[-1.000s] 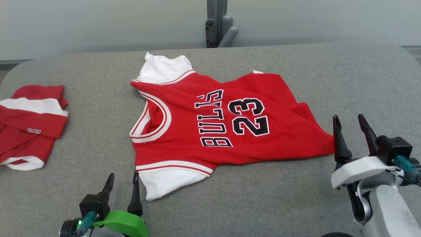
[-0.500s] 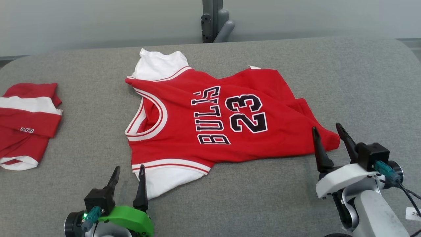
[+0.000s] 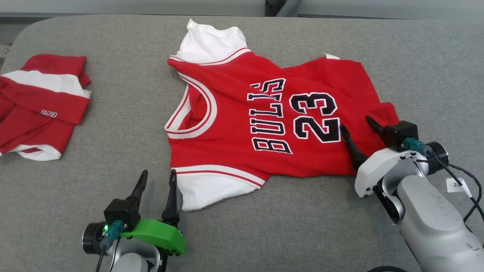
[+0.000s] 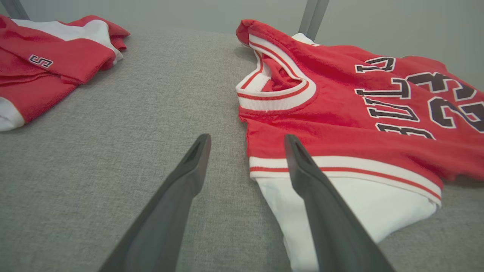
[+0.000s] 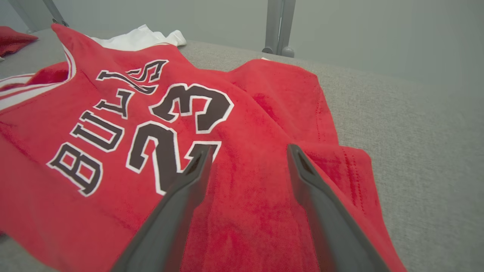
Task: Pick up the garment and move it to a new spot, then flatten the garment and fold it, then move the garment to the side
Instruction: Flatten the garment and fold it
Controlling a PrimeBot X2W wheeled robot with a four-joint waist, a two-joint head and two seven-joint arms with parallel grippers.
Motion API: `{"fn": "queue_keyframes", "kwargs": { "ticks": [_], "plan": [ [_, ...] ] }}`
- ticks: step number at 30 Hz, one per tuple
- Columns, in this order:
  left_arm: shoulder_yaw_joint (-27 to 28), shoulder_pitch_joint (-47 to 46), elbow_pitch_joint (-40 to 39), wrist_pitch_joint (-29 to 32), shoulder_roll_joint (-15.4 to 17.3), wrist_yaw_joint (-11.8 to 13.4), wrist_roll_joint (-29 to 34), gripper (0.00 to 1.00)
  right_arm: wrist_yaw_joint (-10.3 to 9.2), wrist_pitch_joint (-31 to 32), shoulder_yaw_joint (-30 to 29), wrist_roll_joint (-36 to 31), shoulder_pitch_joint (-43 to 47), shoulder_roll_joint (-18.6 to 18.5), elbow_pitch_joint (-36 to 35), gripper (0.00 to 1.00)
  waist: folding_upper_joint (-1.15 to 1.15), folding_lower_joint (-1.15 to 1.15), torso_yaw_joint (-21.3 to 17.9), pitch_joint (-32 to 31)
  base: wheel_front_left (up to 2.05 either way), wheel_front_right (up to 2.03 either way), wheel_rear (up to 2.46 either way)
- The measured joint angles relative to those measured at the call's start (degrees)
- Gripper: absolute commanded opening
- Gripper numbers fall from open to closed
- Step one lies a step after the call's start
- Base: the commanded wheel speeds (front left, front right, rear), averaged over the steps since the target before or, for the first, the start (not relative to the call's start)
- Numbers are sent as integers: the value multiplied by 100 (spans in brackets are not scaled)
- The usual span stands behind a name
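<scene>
Left claw [image 3: 159, 172] is sitting nearest, low at the bench's [image 3: 113, 158] near edge. Its fingers are spread and gripping nothing. In the left wrist view its left finger is pointing over bare grey fabric and its right finger is crossing the jersey's [image 3: 227, 124] white near sleeve. Can't tell if it's touching.

Right claw [image 3: 354, 122] is further in on the right, also spread and empty. It's hanging over the jersey's hem end, with one tip beside the "23". Can't tell if it's touching the cloth. A cable and tag are trailing off its wrist.

The jersey is lying mid-bench, print up, with the neck toward the left and the hem toward the right. It isn't lying flat: a ridge is running across the chest and the hem corner is rumpling under the right claw. The second white sleeve is sticking out at the far left corner.

A second red-and-white garment [image 3: 41, 109] is lying bunched at the bench's left edge, well apart from the jersey.

A grey post [image 3: 281, 5] is standing behind the far edge.
</scene>
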Motion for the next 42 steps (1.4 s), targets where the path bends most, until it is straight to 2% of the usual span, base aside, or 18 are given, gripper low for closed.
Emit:
{"fn": "queue_keyframes", "kwargs": {
  "ticks": [7,8,9,10,11,23,27,34,35,36,37,40,42],
  "plan": [
    [7,-15,-30,-1,-1,56,-56,100,1,218,546,453,-213,-43,704,100,0,0,253,159,0,0,0],
    [15,-15,-32,-1,0,57,-56,100,1,215,599,487,-230,-44,769,88,0,0,261,170,0,0,0],
    [19,-15,-35,-1,0,58,-56,100,1,215,650,500,-265,-48,829,58,0,0,259,174,0,0,0],
    [13,-17,-42,-1,-1,58,-56,100,1,183,725,548,-352,-56,932,18,0,0,243,175,0,0,0],
    [12,-20,-47,-1,-1,58,-56,100,1,164,756,554,-381,-63,979,0,0,0,236,182,0,0,0],
    [-138,-102,-94,-1,-3,57,-75,100,1,-124,794,509,-1159,-208,1203,0,0,0,281,314,0,0,0],
    [-256,-217,-120,-1,0,59,-168,100,1,-144,711,313,-1733,-296,1282,0,0,0,422,404,0,0,0],
    [-641,-400,-165,-1,2,154,-372,100,1,-145,403,-47,-2585,-347,1911,0,0,0,833,631,0,0,0],
    [-683,-415,-172,-1,2,165,-400,100,1,-165,310,-98,-2677,-345,1991,29,0,0,894,671,0,0,0],
    [-683,-415,-172,-1,2,165,-400,100,1,-165,310,-98,-2677,-345,1991,94,0,0,894,671,0,0,0],
    [-722,-428,-174,-1,0,179,-414,100,1,-189,247,-196,-2749,-346,2071,100,0,0,954,712,0,0,0],
    [-764,-431,-179,-1,1,250,-490,100,1,-198,-26,-378,-2841,-293,2310,100,0,0,1110,834,0,0,0],
    [-747,-431,-178,-1,0,283,-509,100,1,-207,-191,-504,-2858,-205,2162,100,0,1,1169,903,0,0,0]
  ]
}}
